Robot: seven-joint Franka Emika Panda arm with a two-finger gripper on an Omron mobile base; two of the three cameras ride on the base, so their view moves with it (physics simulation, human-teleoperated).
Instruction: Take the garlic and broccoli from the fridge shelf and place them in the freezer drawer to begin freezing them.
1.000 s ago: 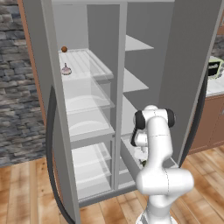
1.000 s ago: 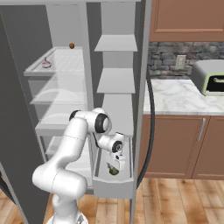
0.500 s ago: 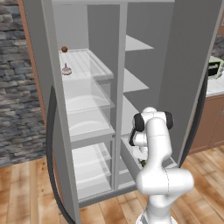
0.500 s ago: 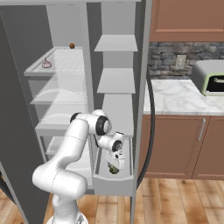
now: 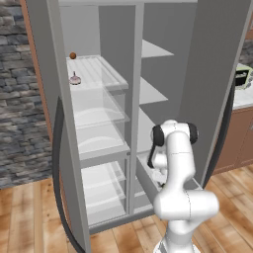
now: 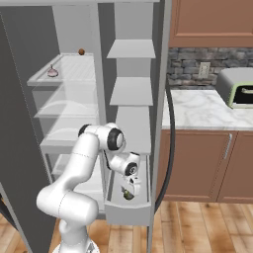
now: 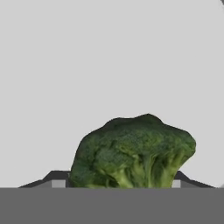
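You had the garlic (image 6: 52, 72) at the left, resting on the fridge shelf (image 6: 74, 74), with a small orange-brown ball (image 6: 81, 51) farther back. Further right, your gripper (image 6: 130, 191) reached down into the freezer drawer (image 6: 127, 213), its fingers clenched on the broccoli (image 7: 133, 153) just above the drawer's floor

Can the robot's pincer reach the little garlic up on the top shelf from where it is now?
Probably yes, but not right away. The pincer is low in the drawer at the broccoli. The garlic sits near the open front of the shelf, with nothing in front of it.
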